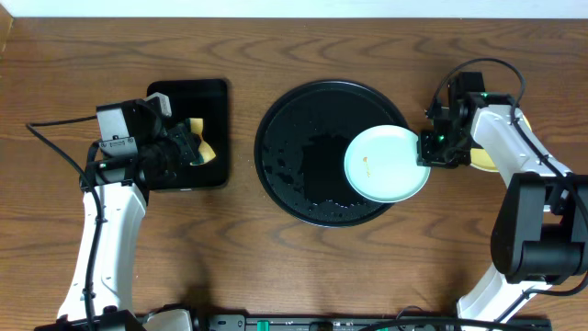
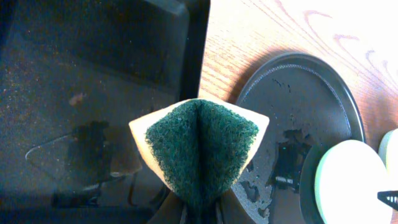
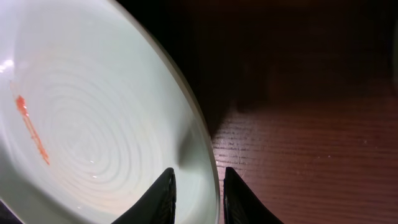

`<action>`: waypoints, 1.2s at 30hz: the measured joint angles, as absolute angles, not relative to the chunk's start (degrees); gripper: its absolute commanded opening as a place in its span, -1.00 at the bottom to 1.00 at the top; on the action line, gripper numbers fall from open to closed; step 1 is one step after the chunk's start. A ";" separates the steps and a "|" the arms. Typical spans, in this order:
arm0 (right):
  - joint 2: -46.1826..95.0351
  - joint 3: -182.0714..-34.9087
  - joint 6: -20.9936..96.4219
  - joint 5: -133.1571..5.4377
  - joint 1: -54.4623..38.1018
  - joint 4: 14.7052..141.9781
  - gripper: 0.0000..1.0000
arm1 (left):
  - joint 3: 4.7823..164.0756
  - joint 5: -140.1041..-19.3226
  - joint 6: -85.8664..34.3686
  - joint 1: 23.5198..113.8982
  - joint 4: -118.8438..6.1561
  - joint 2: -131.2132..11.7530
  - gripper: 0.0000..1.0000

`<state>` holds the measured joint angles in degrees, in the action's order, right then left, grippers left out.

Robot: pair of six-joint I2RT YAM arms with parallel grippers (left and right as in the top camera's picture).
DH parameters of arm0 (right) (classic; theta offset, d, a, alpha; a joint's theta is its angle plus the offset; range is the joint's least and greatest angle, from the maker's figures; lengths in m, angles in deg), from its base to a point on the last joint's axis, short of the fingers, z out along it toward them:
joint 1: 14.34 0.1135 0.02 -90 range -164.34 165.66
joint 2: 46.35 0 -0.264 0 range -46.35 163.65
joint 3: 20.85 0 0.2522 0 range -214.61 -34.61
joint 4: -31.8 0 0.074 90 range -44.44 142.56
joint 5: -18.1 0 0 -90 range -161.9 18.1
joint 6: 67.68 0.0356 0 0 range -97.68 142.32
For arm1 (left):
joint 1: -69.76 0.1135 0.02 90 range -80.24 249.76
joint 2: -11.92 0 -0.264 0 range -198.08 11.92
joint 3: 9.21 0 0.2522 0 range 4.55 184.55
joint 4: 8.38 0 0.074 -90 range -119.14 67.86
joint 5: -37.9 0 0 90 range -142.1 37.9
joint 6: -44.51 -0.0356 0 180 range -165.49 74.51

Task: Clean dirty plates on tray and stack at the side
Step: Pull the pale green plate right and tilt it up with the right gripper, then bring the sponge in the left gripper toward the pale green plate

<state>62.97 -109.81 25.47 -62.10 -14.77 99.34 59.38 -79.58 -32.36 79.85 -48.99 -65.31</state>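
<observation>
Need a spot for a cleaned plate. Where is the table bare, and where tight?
Bare wood lies between the round tray and the near edge, and along the far edge. A narrow strip separates it from the rectangular tray. Crowded right side: the right pincer straddles the rim of the mint plate beside a yellow plate.

We look down on a brown wooden tabletop [image 1: 276, 276] with a strong wavy grain, bare over most of its width. Near its middle lies the round black tray [image 1: 294, 147], glossy, with wet patches across its floor. To the left, only a narrow gap from it, lies a smaller rectangular black tray [image 1: 209, 97], one long side facing the round one. At the right, just beyond the round tray's rim, we make out a sliver of a pale yellow plate [image 1: 484, 162], mostly hidden from above.
</observation>
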 measured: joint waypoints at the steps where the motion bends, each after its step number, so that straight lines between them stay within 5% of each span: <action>1: 62.97 -109.59 25.47 -62.10 -14.77 99.29 -0.55 | 59.38 -79.58 -32.36 79.85 -48.99 -65.31 -0.83; 4: 62.97 -109.07 25.50 -62.12 -14.77 99.05 -0.61 | 59.38 -79.58 -32.36 79.85 -48.99 -65.31 -0.83; 6: 62.97 -108.28 25.47 -62.17 -14.77 98.29 -0.96 | 59.38 -79.58 -32.38 79.85 -48.99 -65.31 -0.82; 7: 62.97 -107.76 25.34 -61.99 -14.77 97.96 -0.97 | 59.38 -79.58 -32.38 79.85 -48.99 -65.31 -0.83; 22: 54.03 -107.23 26.83 -63.50 -13.46 95.55 -0.97 | 59.38 -79.58 -34.66 79.85 -47.15 -65.31 -0.85; 36: 41.70 -107.21 37.32 -97.73 9.27 91.64 -0.97 | 59.38 -79.60 -44.45 79.65 -42.85 -65.31 -0.85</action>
<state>41.70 -107.21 37.32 -97.73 9.27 91.64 59.38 -79.60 -44.45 79.65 -42.85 -65.31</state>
